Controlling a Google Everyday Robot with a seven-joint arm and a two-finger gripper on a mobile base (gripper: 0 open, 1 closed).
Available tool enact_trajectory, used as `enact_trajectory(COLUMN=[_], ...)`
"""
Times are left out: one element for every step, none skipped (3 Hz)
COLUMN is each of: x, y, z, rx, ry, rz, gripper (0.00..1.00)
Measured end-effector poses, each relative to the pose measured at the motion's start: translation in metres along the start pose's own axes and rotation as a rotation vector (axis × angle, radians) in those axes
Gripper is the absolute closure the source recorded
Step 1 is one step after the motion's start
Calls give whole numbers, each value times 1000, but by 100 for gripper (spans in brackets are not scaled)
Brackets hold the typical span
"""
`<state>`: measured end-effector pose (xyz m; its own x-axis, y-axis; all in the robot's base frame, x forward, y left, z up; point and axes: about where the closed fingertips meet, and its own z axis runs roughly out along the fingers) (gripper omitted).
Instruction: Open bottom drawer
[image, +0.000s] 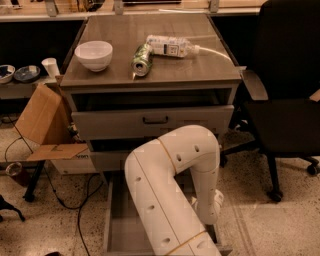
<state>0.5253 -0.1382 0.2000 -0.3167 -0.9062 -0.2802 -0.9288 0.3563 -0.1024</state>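
A grey cabinet (150, 80) with three drawers stands in the middle. The bottom drawer (120, 225) is pulled far out toward me, and its bare floor and left wall show. The top drawer (155, 120), with a dark handle, stands slightly out. The middle drawer (107, 160) is mostly hidden by my white arm (165, 190). The arm bends over the open bottom drawer. My gripper (210, 212) hangs at the end of the wrist over the drawer's right side, mostly hidden by the arm.
On the cabinet top lie a white bowl (93, 54), a tipped can (141, 60) and a plastic bottle (170, 46). A black office chair (285, 110) stands close on the right. An open cardboard box (42, 120) and cables (80, 210) are on the left floor.
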Motion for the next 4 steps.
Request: enact_trajectory(x=[1,14,-7,-54], y=[0,-3,-26,-38], z=[-1,-23,-78,-131], rx=[4,60,182,300], ry=[1,20,42,77], rz=[1,14,-98,-203], gripper=[0,0,0,0])
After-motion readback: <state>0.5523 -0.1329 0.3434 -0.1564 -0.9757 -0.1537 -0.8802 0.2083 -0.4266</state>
